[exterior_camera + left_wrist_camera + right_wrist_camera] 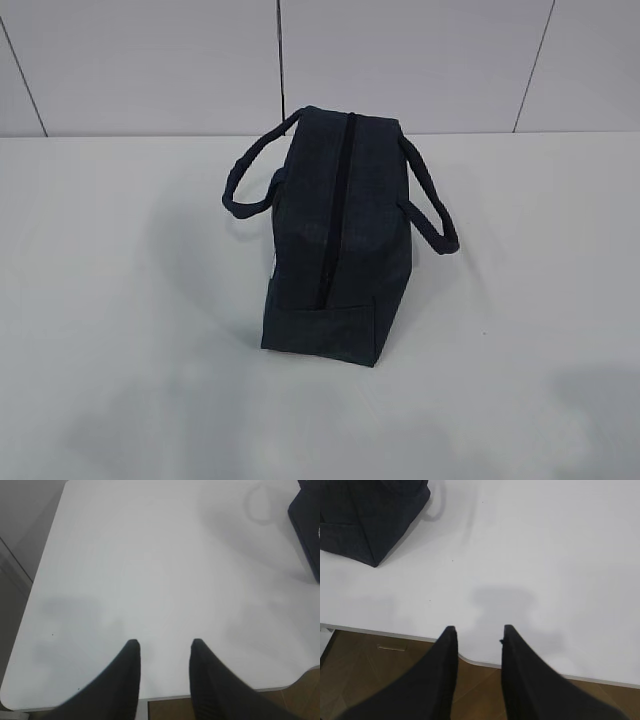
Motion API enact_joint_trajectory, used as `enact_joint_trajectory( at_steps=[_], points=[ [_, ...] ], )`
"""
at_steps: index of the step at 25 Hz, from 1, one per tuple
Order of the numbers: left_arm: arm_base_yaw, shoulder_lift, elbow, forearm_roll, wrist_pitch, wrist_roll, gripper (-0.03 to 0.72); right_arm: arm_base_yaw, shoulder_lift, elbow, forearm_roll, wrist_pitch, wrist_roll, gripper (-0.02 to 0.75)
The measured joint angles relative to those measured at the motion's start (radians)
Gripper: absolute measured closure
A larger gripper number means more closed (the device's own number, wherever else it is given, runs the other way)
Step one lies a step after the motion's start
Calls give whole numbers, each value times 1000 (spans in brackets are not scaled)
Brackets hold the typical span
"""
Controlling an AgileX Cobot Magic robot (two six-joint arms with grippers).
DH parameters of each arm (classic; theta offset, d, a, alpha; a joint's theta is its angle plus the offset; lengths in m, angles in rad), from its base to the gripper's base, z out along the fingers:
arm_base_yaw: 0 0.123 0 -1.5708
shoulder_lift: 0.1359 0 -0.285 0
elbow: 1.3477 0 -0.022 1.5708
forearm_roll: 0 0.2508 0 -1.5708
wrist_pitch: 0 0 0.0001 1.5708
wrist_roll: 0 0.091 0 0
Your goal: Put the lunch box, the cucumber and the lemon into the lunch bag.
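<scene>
From the exterior camera, the lunch bag stands alone near the middle of the white table, its narrow end toward the camera. The dark zipper line runs along its top and looks closed. One loop handle hangs out to the left side, the other handle to the right. A pale tiled wall rises behind the table. Neither arm appears in this view, and the lunch box, cucumber and lemon cannot be seen.

In the left wrist view, the left claw hovers above the near edge of the table, its two dark fingers apart with nothing between them. A corner of the lunch bag shows at the upper right, well apart from the claw.

In the right wrist view, the right claw hangs over the table's front edge, fingers parted and empty. The lunch bag sits at the upper left, well apart from it. Brown wooden floor shows below the table edge.
</scene>
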Motion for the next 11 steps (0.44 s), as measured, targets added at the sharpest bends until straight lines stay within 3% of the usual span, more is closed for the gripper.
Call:
enact_joint_trajectory(
  at_steps=[11],
  points=[
    [0,0,0,0,0,0,448,0,0,0,0,0,0,500]
  ],
)
